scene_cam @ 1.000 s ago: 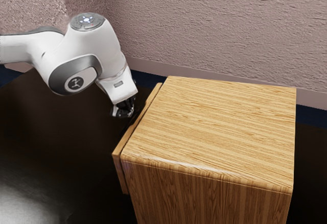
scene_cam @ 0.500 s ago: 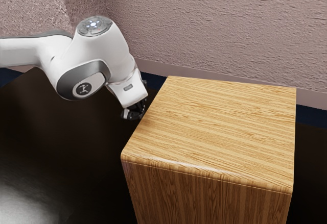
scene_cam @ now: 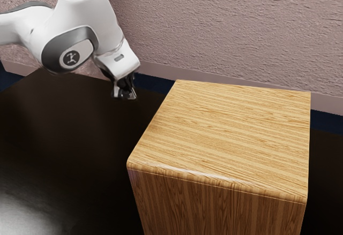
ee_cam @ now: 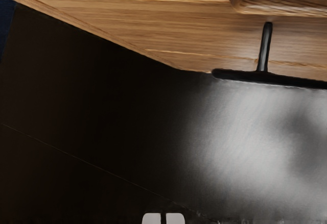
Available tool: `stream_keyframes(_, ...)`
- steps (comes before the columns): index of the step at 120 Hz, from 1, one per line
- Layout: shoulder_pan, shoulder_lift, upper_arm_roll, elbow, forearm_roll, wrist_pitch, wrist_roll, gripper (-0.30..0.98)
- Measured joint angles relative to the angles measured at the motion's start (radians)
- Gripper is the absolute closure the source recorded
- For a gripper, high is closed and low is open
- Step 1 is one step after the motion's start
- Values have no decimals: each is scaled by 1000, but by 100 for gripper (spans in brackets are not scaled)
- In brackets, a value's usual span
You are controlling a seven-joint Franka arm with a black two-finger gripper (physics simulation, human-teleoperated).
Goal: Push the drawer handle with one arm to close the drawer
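1. On the cabinet's (scene_cam: 225, 133) front, facing your arm (scene_cam: 102, 18), the drawer front (ee_cam: 153, 22) looks flush; its black bar handle (ee_cam: 263, 50) projects from it.
2. Your jaws are together but for a thin slit, holding nothing, apart from the cabinet.
3. You seem past the push: check for any leftover gap, nudge the handle if there is one, otherwise keep clear.
4. Dark, glossy bench (scene_cam: 64, 154); beyond, blue floor (scene_cam: 326, 121), pale baseboard (scene_cam: 329, 104), rough pinkish wall (scene_cam: 225, 26).
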Motion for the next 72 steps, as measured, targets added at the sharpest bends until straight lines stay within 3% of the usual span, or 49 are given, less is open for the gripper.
stream_keyframes(36, 179, 17, -3, 242, -24, -315, -168, 75)
stream_keyframes(56, 234, 24, -5, 260, -45, -395, -246, 39)
stream_keyframes(72, 239, 24, -7, 329, -81, -463, -323, 21)
